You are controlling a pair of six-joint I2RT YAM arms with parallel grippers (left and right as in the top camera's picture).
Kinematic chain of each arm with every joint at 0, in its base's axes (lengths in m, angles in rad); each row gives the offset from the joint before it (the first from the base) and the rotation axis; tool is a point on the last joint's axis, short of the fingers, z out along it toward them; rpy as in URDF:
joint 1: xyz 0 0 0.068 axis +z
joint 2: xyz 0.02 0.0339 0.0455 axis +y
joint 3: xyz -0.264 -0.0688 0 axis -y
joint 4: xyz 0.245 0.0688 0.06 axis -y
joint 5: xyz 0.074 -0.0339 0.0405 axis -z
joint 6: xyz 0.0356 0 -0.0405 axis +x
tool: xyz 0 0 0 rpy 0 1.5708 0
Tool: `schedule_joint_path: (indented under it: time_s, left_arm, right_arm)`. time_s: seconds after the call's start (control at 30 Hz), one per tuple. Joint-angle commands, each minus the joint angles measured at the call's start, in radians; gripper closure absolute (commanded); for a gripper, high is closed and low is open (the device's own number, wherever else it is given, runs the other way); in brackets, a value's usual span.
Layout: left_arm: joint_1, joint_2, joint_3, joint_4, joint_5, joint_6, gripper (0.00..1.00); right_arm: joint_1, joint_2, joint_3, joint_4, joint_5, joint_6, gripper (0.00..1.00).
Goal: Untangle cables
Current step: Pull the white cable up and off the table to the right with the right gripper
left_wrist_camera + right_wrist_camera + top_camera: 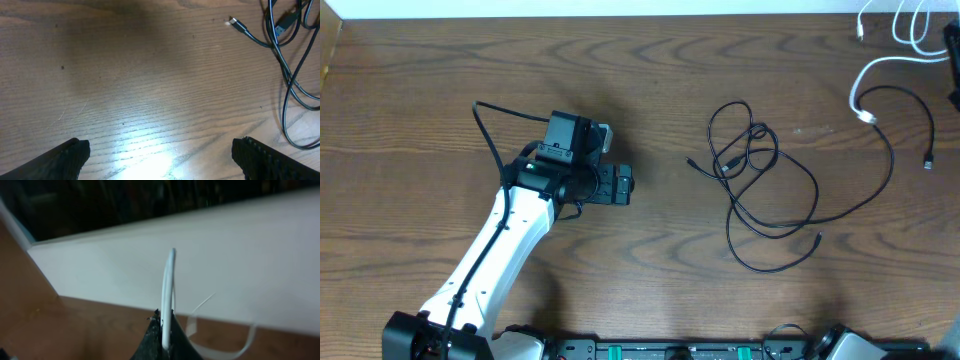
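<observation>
currently, the left gripper is held fully spread and empty above the table, left of the black cables. the right gripper is clamped on the white cable.

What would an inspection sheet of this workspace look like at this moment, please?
Surface: wooden table, bare wood under the left arm.
Job's things: black cables in a loose tangle right of centre; white cable at the far right.
Clutter: nothing seen.
Grippers: left gripper open over bare wood, holding nothing; right gripper with fingers shut on the white cable.
Cables: a black strand arcs right from the tangle; a small black plug lies near the right edge; arm wiring loops off the left arm.
Surroundings: white panel along the table's far edge.
</observation>
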State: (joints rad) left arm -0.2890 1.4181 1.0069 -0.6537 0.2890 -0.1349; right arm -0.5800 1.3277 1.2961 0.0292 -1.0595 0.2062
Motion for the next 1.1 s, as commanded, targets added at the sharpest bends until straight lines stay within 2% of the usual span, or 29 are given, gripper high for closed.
schedule_joint_path:
  time_s: [0.0, 0.1, 0.17, 0.37, 0.53, 0.63, 0.73, 0.93, 1.07]
  left_arm:
    - [0.002, 0.006, 0.009, -0.003, -0.003, -0.009, 0.02]
    - [0.002, 0.006, 0.009, -0.003, -0.003, -0.009, 0.02]
    - [0.002, 0.006, 0.009, -0.003, -0.003, -0.009, 0.02]
    - [0.002, 0.006, 0.009, -0.003, -0.003, -0.01, 0.02]
    - [0.002, 0.006, 0.009, -0.003, -0.003, -0.01, 0.02]
    - [0.002, 0.006, 0.009, -0.003, -0.003, -0.01, 0.02]
    - [0.002, 0.006, 0.009, -0.003, -0.003, -0.01, 0.02]
    - [0.002, 0.006, 0.009, -0.003, -0.002, -0.01, 0.02]
    - [0.002, 0.006, 0.009, -0.003, -0.003, -0.01, 0.02]
  right_arm:
    - [0.001, -0.046, 0.015, 0.002, 0.091, 0.016, 0.99]
    - [0.0, -0.046, 0.015, -0.006, 0.128, -0.019, 0.99]
    - [-0.001, -0.039, 0.015, -0.045, 0.225, -0.051, 0.99]
    - [-0.002, 0.019, 0.015, -0.104, 0.743, -0.183, 0.99]
    - [-0.008, 0.119, 0.015, -0.048, 1.17, -0.386, 0.99]
    - [-0.047, 0.203, 0.015, 0.003, 1.341, -0.424, 0.99]
    - [-0.116, 0.293, 0.015, -0.007, 1.419, -0.401, 0.99]
    - [-0.261, 0.436, 0.015, -0.05, 1.436, -0.342, 0.98]
    - [-0.359, 0.509, 0.015, -0.101, 1.442, -0.34, 0.85]
